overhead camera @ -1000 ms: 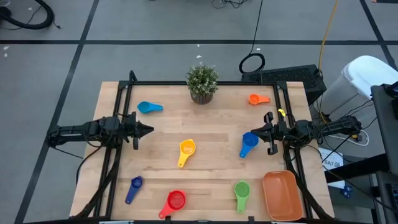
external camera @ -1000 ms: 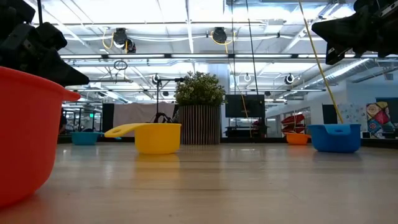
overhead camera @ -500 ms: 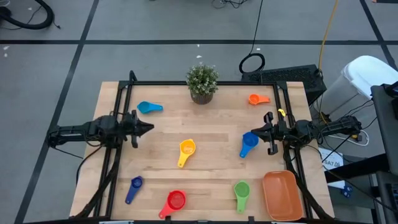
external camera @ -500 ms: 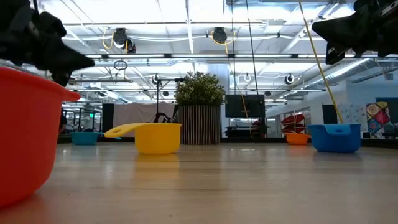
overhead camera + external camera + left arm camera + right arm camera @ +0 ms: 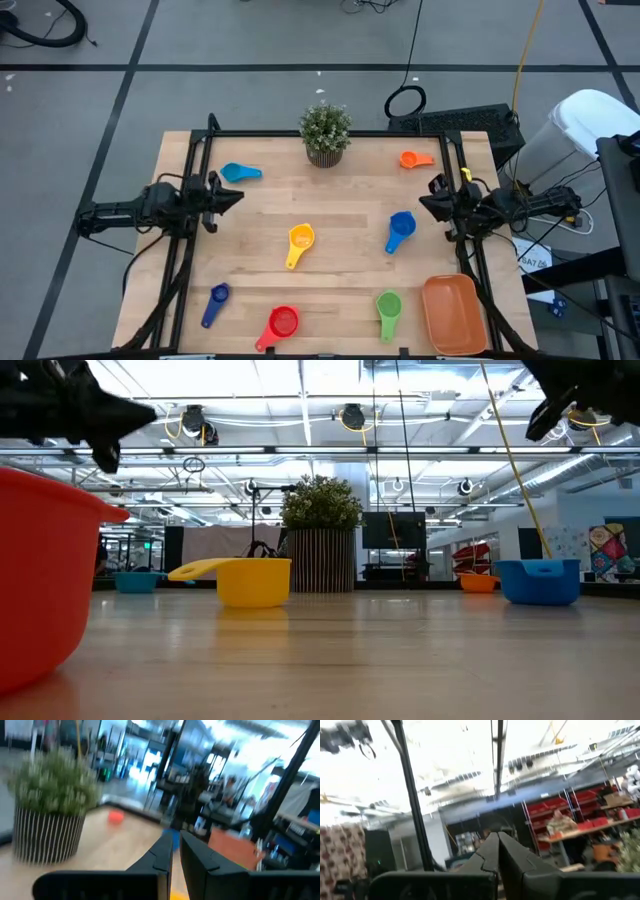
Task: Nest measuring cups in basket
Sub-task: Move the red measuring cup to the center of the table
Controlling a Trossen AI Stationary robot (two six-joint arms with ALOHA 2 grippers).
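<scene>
1. here, the left gripper (image 5: pixel 236 193) hangs above the left side of the table (image 5: pixel 340 290), and its two fingers are pressed together with nothing between them.
2. the light blue cup (image 5: pixel 238 172) lies on the table near this gripper, a little toward the far edge, and it does not touch it.
3. the right gripper (image 5: pixel 427 203) hangs at the right side of the table, its fingers also closed on nothing.
4. the blue cup (image 5: pixel 400 228) lies on the table just beside the right gripper, toward the middle and slightly nearer the front edge, apart from it.
5. the orange cup (image 5: pixel 413 158) rests near the far right corner, behind the right gripper.
6. the yellow cup (image 5: pixel 299 242) lies in the middle of the table, between the two grippers and well apart from both.
7. along the front edge lie the dark blue cup (image 5: pixel 215 302), the red cup (image 5: pixel 281 324) and the green cup (image 5: pixel 388 310), in this order from left to right.
8. the basket (image 5: pixel 455 314) stands in the front right corner, just beside the green cup, and no cup lies in it.
9. a small potted plant (image 5: pixel 325 133) stands at the middle of the far edge.
</scene>
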